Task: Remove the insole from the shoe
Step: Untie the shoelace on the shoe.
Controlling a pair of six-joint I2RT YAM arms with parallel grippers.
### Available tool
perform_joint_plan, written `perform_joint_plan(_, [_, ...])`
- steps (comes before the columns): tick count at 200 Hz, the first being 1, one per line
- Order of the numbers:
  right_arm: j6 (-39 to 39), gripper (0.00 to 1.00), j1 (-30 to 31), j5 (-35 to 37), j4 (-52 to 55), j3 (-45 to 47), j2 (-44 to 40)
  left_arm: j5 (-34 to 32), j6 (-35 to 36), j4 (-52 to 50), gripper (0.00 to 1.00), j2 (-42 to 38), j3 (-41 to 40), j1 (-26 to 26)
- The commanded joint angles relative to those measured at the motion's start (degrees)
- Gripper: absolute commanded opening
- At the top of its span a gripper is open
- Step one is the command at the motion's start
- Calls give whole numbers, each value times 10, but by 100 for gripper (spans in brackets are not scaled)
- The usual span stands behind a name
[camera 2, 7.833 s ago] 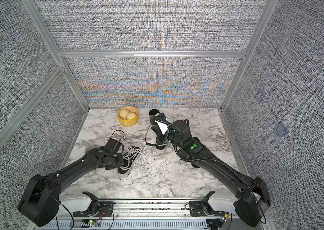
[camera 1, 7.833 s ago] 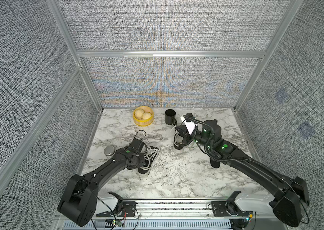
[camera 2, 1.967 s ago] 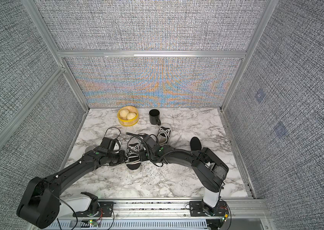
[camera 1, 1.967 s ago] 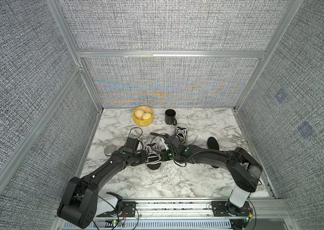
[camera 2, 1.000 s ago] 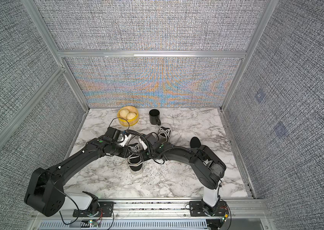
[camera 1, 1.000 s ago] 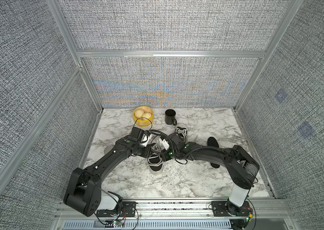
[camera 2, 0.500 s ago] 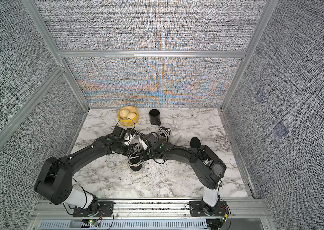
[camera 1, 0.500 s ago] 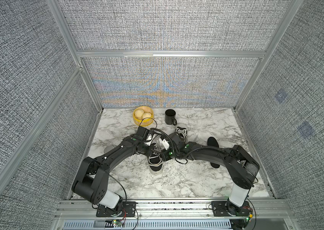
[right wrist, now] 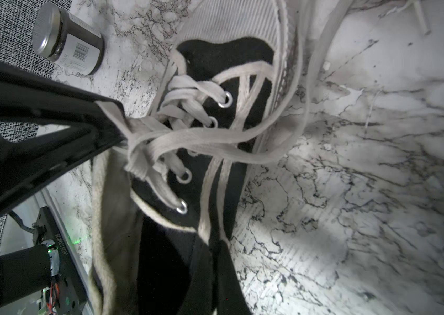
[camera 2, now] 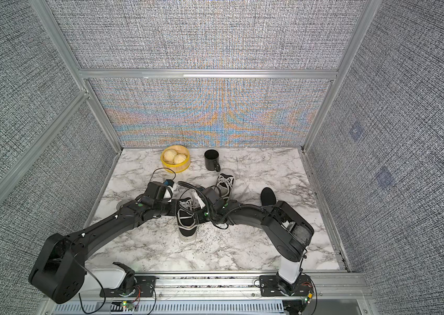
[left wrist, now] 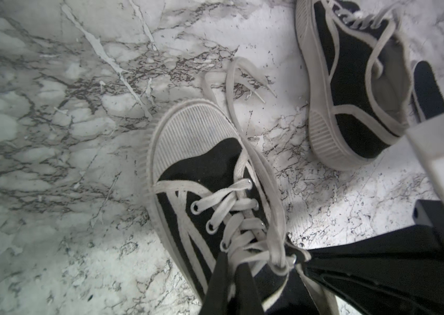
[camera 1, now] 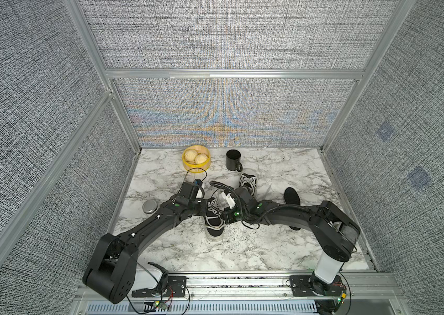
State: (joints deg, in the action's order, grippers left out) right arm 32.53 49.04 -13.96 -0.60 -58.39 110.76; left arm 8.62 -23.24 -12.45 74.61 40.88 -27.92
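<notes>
Both grippers pinch the near shoe (camera 1: 214, 221): left gripper (left wrist: 230, 272) (laces (right wrist: 188, 141) trapped too), right gripper (right wrist: 211, 259). Risk: pulling drags it, insole unreached.

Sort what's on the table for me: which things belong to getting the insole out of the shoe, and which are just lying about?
In the job: near shoe, clamped by the left gripper and right gripper.
Lying about: second shoe, loose black insole, black mug, yellow basket of buns, jar.
</notes>
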Motion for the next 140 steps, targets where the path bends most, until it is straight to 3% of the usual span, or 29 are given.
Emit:
perform_joint_plan(1, [23, 0, 1, 5, 17, 0, 1, -35, -50, 84, 0, -17, -20, 2])
perform_joint_plan(12, [19, 0, 1, 6, 15, -8, -1, -20, -54, 93, 0, -11, -27, 2])
perform_joint_plan(31, [11, 23, 4, 10, 8, -23, -11, 5, -57, 106, 0, -1, -36, 2])
perform_joint_plan(56, [-11, 37, 6, 21, -6, -46, -18, 25, -52, 114, 0, 0, -44, 2])
perform_joint_plan(100, [-28, 45, 18, 20, 3, -100, 31, 31, -50, 112, 0, -9, -48, 2])
perform_joint_plan(140, [3, 46, 13, 67, -3, -121, 63, 35, -52, 114, 0, -11, -54, 2])
